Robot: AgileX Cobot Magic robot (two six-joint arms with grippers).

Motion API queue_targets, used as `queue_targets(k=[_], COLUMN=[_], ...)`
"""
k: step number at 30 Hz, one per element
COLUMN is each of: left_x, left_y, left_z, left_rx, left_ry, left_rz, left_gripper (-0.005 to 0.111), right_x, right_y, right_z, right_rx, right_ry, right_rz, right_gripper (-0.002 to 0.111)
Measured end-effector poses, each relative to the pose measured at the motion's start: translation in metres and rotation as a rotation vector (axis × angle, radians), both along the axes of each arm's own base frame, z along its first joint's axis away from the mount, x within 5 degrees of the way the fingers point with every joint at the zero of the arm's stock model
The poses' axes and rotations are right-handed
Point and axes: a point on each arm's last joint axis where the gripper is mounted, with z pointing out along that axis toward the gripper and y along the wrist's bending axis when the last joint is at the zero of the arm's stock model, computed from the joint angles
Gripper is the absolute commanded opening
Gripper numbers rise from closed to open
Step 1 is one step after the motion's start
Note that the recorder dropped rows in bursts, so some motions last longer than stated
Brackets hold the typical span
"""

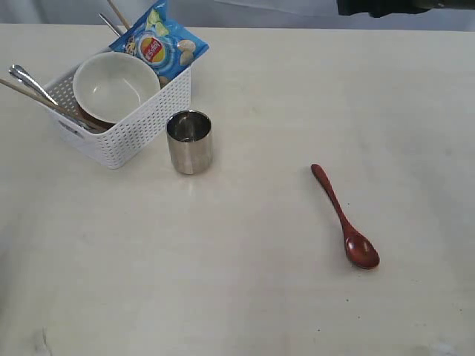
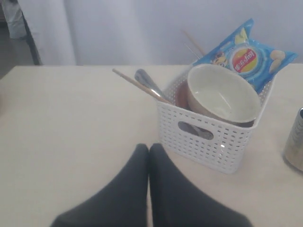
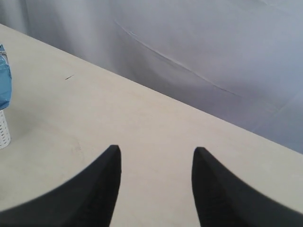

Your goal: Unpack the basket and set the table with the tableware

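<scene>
Left wrist view: left jaws pressed together, empty. Basket point(image 2: 208, 142) stands just beyond their tips and holds the bowl point(image 2: 220, 97), chopsticks point(image 2: 137, 84) and chip bag point(image 2: 246, 56). Right wrist view: right jaws apart, nothing between them, worktop point(image 3: 156, 127) ahead; only the basket's corner shows, at the frame edge. Exterior view alone shows the spoon point(image 1: 345, 219) flat on the worktop, well apart from the basket, and the whole cup point(image 1: 190, 141) upright just beside the basket.

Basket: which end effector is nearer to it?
Left. The left end effector sits just short of the basket; the right end effector is farther off, seeing only the basket's corner.
</scene>
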Motion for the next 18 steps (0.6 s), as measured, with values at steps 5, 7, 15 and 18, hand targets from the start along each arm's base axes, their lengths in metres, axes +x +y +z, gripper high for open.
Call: queue_targets(k=[5,7,15,18], left_x=[0.003,0.003,0.001,0.001], left_y=[-0.003,-0.005,-0.009,-0.01], left_z=[0.016,0.023,0.041,0.041], left_rx=[0.045,0.05,-0.258,-0.387], left_ry=[-0.177,-0.251,-0.459,-0.465], left_rz=[-0.043,-0.06,-0.103,-0.104], left_gripper=[0.0,0.0,0.0,0.0], right_x=[0.0,0.0,0.0,0.0], right_y=[0.0,0.0,0.0,0.0], right_z=[0.0,0.0,0.0,0.0], right_rx=[0.001,0.001,0.001,0.001], right_ry=[0.005,0.005,0.005,0.005], right_rz=[0.0,0.0,0.0,0.0], right_gripper=[0.046,0.046,0.046,0.046])
